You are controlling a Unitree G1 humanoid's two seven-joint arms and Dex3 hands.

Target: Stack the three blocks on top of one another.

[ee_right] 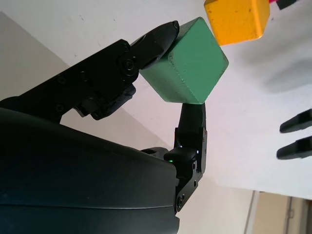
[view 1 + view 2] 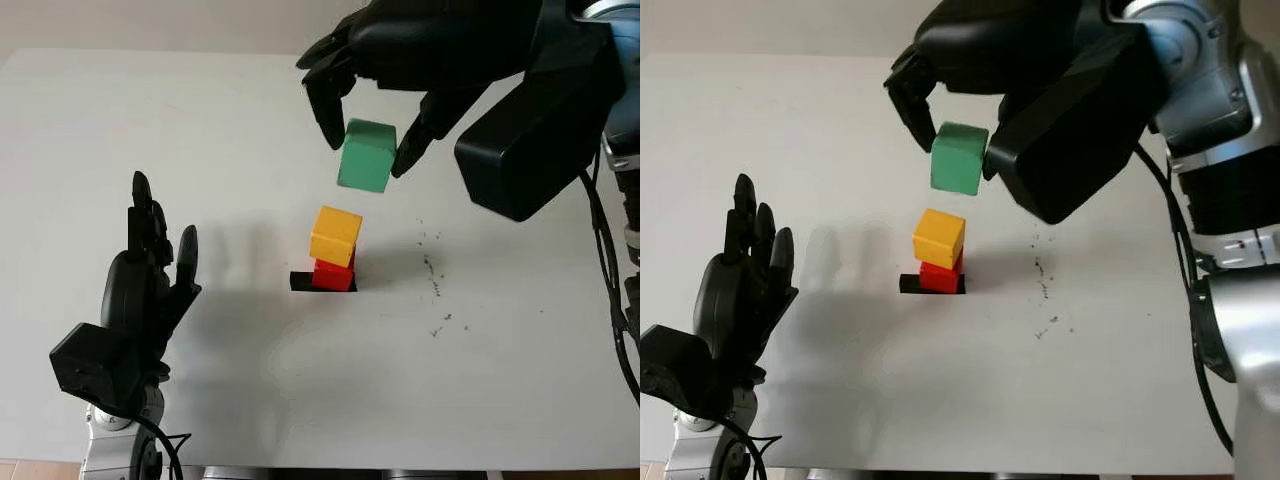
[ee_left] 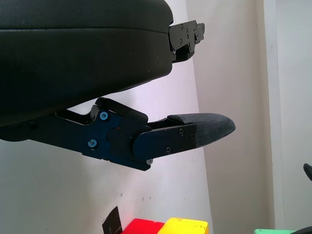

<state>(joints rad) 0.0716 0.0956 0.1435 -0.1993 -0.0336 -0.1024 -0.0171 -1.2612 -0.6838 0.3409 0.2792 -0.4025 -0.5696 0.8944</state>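
Observation:
A yellow block (image 2: 335,236) sits on a red block (image 2: 333,274) at the table's middle, over a black marker patch (image 2: 303,281). My right hand (image 2: 368,125) is shut on a green block (image 2: 366,155), holding it in the air a little above and just behind the yellow one. The right wrist view shows fingertips (image 1: 158,36) pinching the green block (image 1: 187,63) with the yellow block (image 1: 237,19) beyond. My left hand (image 2: 155,250) is open, raised at the table's left, away from the stack.
The white table (image 2: 200,140) has small dark specks (image 2: 435,270) to the right of the stack. The right forearm (image 2: 540,130) hangs over the back right. The table's front edge (image 2: 350,465) is near.

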